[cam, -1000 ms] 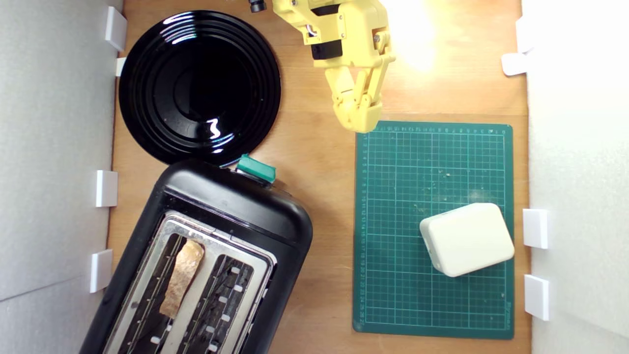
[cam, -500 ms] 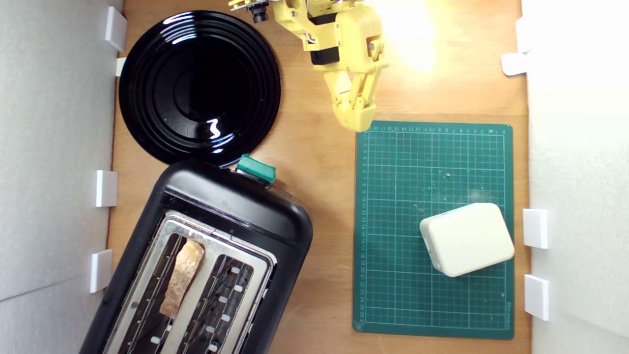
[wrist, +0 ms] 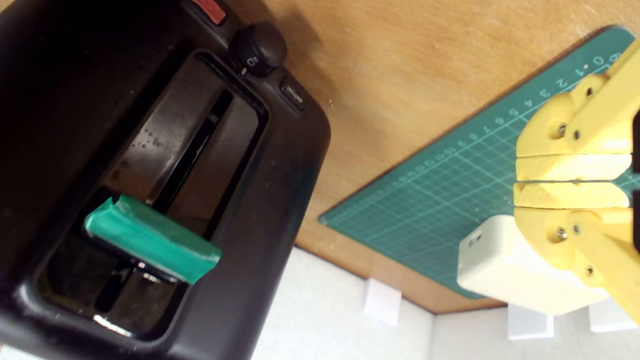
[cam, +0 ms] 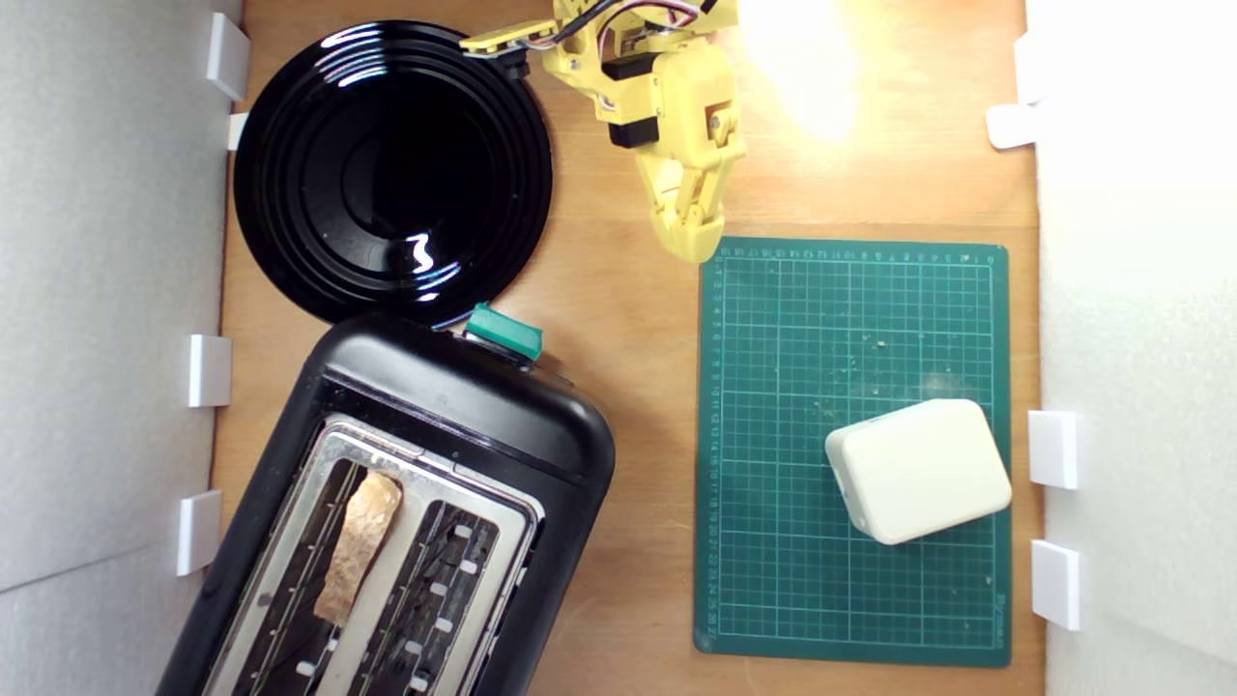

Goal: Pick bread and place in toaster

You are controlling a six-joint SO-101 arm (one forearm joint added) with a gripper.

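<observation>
Brown-crusted bread (cam: 359,546) stands in one slot of the black toaster (cam: 464,406). Well apart, the yellow gripper (cam: 692,246) hangs empty, jaws pressed together, near the green mat's (cam: 773,580) corner.

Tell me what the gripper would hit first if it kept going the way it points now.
The gripper, shut and empty, points toward the green cutting mat. In the wrist view the cream box lies beyond its tips, so probably the mat's corner first, then that box; height is unclear.
</observation>
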